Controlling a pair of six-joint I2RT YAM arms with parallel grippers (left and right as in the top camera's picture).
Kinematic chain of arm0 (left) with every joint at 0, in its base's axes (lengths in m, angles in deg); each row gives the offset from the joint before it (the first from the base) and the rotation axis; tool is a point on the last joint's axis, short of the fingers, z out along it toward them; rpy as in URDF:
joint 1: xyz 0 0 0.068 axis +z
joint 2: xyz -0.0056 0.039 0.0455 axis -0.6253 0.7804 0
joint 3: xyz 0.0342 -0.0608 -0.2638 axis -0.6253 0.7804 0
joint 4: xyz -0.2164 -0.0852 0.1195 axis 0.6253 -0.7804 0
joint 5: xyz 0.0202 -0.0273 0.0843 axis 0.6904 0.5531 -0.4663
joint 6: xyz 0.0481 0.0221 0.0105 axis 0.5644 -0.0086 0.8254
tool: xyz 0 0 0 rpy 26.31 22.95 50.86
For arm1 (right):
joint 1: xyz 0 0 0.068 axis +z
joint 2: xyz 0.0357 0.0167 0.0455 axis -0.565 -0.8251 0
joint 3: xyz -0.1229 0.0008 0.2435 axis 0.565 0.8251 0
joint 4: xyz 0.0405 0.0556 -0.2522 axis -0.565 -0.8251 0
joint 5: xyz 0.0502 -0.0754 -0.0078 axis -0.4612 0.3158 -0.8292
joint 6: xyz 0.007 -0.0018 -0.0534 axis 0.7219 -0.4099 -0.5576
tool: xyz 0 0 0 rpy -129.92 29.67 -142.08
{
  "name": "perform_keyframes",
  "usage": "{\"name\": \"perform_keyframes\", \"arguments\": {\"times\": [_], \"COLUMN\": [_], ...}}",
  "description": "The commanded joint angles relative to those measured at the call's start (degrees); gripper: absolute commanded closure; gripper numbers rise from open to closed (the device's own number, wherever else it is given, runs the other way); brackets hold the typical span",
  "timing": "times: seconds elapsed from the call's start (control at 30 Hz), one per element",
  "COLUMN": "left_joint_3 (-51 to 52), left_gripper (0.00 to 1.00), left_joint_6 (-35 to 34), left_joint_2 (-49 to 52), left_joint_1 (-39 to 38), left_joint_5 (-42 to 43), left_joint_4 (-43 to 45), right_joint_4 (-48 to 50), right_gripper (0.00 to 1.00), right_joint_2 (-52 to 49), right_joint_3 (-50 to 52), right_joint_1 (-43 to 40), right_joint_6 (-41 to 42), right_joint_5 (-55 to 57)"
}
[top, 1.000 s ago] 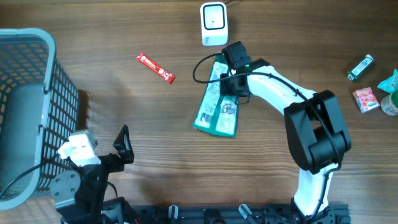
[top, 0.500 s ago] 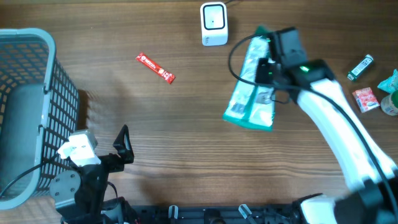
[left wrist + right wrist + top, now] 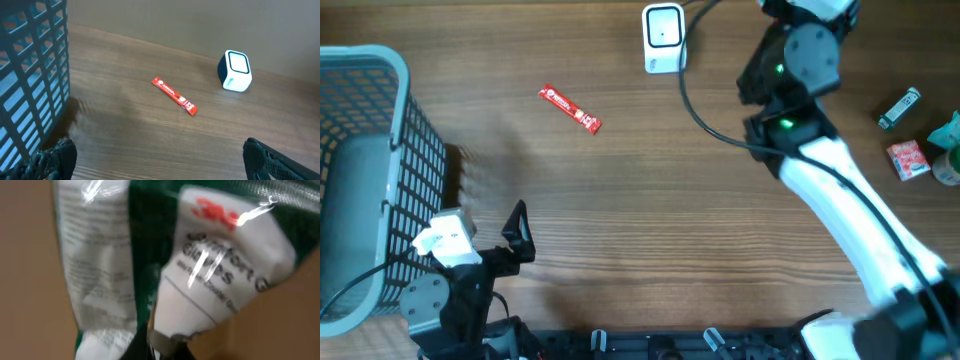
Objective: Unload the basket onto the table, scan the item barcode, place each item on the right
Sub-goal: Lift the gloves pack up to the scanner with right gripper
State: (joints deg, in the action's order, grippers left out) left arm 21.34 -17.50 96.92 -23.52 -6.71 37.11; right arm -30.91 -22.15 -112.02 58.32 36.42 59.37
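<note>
The right pincer [image 3: 152, 344] is pressed shut on the green-and-white glove packet [image 3: 220, 280], which fills the right wrist view; overhead, it is out of view, past the top edge. The left pincer [image 3: 517, 232] stands spread wide at lower left above the counter [image 3: 620, 200].

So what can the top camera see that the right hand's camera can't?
Only overhead: the mesh basket, the red snack bar, the white scanner and the right arm. Only the right wrist: the green and white glove packet, very close, pinched in the right gripper. Both: nothing for certain, maybe just brown tabletop.
</note>
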Motion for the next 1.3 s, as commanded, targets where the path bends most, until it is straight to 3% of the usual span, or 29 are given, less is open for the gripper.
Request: {"name": "perform_keyframes", "arguments": {"times": [0.0,0.07,0.13,0.23,0.43,0.57,0.7,0.77,0.9,1.1,1.27], "left_joint_3": [0.04,0.04,0.04,0.04,0.04,0.04,0.04,0.04,0.04,0.04,0.04], "left_gripper": [0.00,0.00,0.00,0.00,0.00,0.00,0.00,0.00,0.00,0.00,0.00], "left_joint_6": [-0.59,-0.61,-0.59,-0.59,-0.59,-0.61,-0.59,-0.59,-0.59,-0.59,-0.61], "left_joint_2": [-0.26,-0.26,-0.26,-0.26,-0.26,-0.26,-0.26,-0.26,-0.26,-0.26,-0.26], "left_joint_1": [0.37,0.37,0.37,0.37,0.37,0.37,0.37,0.37,0.37,0.37,0.37], "left_joint_5": [-0.33,-0.33,-0.33,-0.33,-0.33,-0.33,-0.31,-0.33,-0.33,-0.33,-0.31], "left_joint_4": [0.13,0.13,0.13,0.13,0.13,0.13,0.13,0.13,0.13,0.13,0.13], "right_joint_4": [18.45,23.69,28.06,37.22,48.48,48.35,51.01,45.99,28.98,26.84,21.55], "right_gripper": [0.95,0.96,0.95,0.95,0.96,0.95,0.95,0.95,0.95,0.95,0.95], "right_joint_2": [-12.02,-16.63,-21.51,-23.91,-28.63,-36.22,-44.22,-48.22,-51.23,-57.35,-57.92], "right_joint_3": [-0.26,-0.26,-0.26,-0.26,-0.28,-1.31,-10.64,-19.37,-24.59,-24.94,-24.92], "right_joint_1": [0.61,0.83,1.53,2.45,2.84,3.23,3.23,3.23,4.44,7.67,10.80], "right_joint_6": [-45.86,-53.24,-70.23,-81.15,-70.73,-71.97,-73.22,-67.78,-54.99,-48.17,-41.55], "right_joint_5": [-2.91,-6.75,-11.23,-17.49,-25.46,-32.17,-35.01,-34.51,-34.97,-35.17,-29.14]}}
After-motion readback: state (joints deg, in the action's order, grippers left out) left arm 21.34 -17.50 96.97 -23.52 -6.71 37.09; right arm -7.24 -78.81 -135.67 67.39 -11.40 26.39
